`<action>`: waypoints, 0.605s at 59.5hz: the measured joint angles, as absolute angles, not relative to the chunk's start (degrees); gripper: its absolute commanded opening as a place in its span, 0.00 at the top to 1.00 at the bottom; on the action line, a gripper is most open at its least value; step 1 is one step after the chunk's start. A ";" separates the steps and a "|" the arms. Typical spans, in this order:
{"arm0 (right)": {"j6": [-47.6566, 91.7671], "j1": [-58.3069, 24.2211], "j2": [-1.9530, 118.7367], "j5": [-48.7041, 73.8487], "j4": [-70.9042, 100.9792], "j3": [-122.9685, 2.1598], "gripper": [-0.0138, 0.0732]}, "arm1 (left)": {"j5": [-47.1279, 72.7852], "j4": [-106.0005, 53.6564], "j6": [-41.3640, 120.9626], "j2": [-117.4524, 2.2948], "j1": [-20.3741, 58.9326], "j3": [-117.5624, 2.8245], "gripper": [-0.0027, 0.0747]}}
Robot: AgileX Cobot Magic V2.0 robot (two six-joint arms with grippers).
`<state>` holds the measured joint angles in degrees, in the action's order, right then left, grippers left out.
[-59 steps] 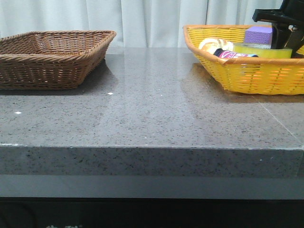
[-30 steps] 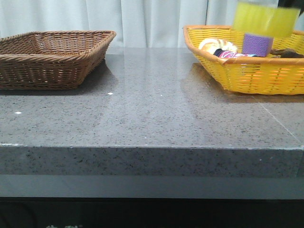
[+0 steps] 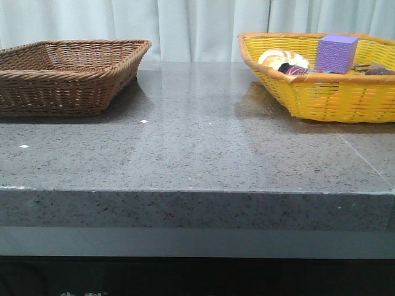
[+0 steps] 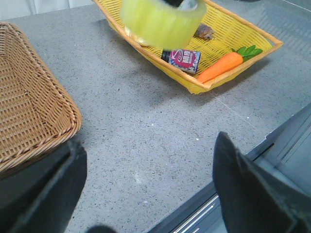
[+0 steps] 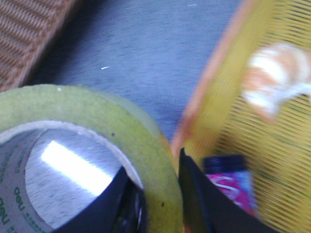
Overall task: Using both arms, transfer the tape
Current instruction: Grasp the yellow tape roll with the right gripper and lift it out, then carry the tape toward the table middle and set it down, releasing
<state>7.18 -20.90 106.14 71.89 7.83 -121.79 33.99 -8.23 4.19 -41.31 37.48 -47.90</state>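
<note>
Yellow-green tape (image 4: 163, 22) has left the front view, lifted above the yellow basket (image 4: 233, 36) | right gripper (image 5: 160, 199) pinches its wall | left gripper (image 4: 150, 194) wide, empty | handover comes next.

the worktop (image 3: 197, 142) lies bare between the brown basket (image 3: 68, 74) on the left and the yellow basket (image 3: 321, 80) on the right, leaving a broad lane down the middle and along the front edge. the yellow basket is crowded: purple cube (image 3: 336, 53), bottle (image 4: 181, 58), carrot (image 4: 221, 68). the tape (image 4: 160, 22) hangs above its near rim. the brown basket's inside is open.
</note>
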 measured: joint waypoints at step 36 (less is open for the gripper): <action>8.18 -31.39 119.73 71.89 -0.37 -119.82 0.68 | 33.99 -8.23 4.19 -41.31 37.48 -47.90 0.29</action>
